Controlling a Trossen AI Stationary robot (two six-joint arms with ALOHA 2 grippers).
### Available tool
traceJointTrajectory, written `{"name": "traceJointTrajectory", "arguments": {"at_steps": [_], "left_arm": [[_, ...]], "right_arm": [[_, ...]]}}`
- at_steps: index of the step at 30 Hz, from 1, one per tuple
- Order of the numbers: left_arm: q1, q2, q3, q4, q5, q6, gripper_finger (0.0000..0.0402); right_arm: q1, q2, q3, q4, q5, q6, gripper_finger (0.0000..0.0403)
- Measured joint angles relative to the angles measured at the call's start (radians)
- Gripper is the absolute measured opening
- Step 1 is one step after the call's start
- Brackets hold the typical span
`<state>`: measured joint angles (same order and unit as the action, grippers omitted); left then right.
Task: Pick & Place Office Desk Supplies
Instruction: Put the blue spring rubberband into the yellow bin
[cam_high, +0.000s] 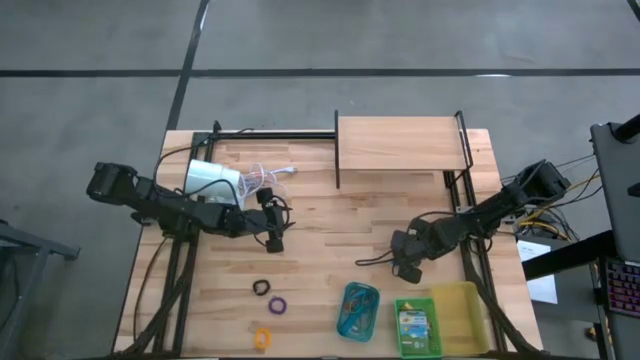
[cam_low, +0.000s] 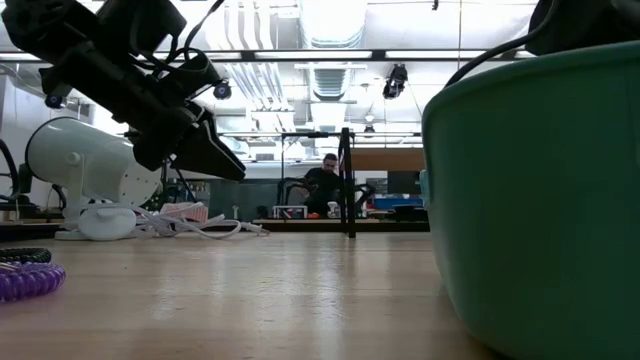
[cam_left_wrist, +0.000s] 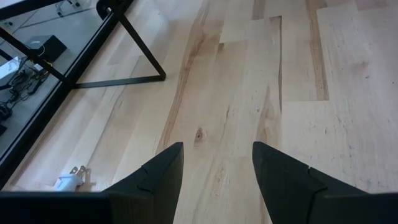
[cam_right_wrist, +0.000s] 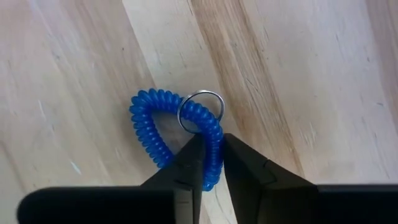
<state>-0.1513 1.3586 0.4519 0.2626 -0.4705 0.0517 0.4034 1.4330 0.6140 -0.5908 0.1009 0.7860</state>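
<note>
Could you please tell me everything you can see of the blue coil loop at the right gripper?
The blue coil loop is a springy, plastic-looking spiral cord bent into a rough teardrop, with a thin silver metal ring threaded on it. It lies flat on the pale wooden table. The right gripper has its fingers pinched around the loop's near side.

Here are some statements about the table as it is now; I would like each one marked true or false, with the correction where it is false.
1. The right gripper has its jaws closed on the blue coil loop. True.
2. The left gripper holds a crayon box. False: its jaws are open over bare wood.
3. The green tray holds a crayon box. True.
4. The purple loop lies in the teal tray. False: it lies on the table.
5. A metal ring is on the blue coil loop. True.
</note>
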Motion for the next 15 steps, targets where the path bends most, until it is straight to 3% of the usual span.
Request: {"name": "traceJointTrajectory", "arguments": {"at_steps": [6, 15], "left_arm": [[0.000, 0.000, 0.000, 0.000, 0.000, 0.000, 0.0197], [0.000, 0.000, 0.000, 0.000, 0.000, 0.000, 0.0197]], "right_arm": [[0.000, 0.000, 0.000, 0.004, 0.000, -0.001, 0.0032], [0.000, -0.013, 0.006, -0.004, -0.005, -0.001, 0.0030]]}}
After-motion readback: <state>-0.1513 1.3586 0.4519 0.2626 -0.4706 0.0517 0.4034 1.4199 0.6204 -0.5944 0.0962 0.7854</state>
